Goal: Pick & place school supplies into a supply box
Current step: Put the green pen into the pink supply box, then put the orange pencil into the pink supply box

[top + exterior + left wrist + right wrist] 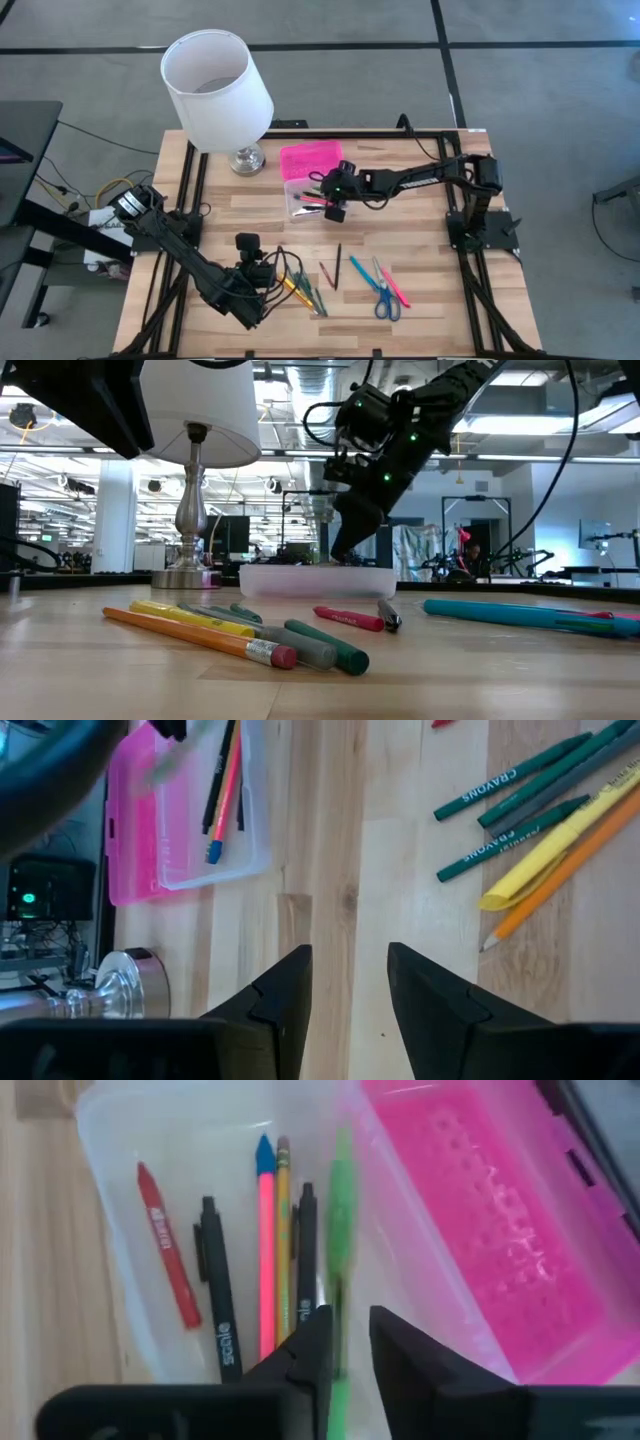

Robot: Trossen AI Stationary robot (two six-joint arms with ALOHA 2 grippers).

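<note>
The supply box lies open in mid-table, clear base [303, 203] nearer, pink lid [310, 160] flat on its far side. In the base [130, 1200] lie a red crayon [165, 1245], two black pens [218, 1295], a pink pencil [266, 1250] and a yellow pencil [283, 1220]. My right gripper [350, 1355] is low over the base, fingers a narrow gap apart, with a blurred green pen [342, 1220] running between them. My left gripper [350, 990] is open above bare wood beside the loose pencils and crayons [300, 290]. My right gripper has the green pen's middle between its two fingers, which point down into the box from above and lie across the pen. The pen shows blurred while the fingers and the box are sharp. Whether the fingers touch it, I cannot tell.
Near the front edge lie an orange pencil [200, 635], a yellow one [180, 612], green crayons [510, 780], a red crayon [327, 272], a dark pen [338, 265], blue scissors [386, 302], a teal pen [510, 615] and a pink pen [396, 286]. A white-shaded lamp [215, 85] stands far left.
</note>
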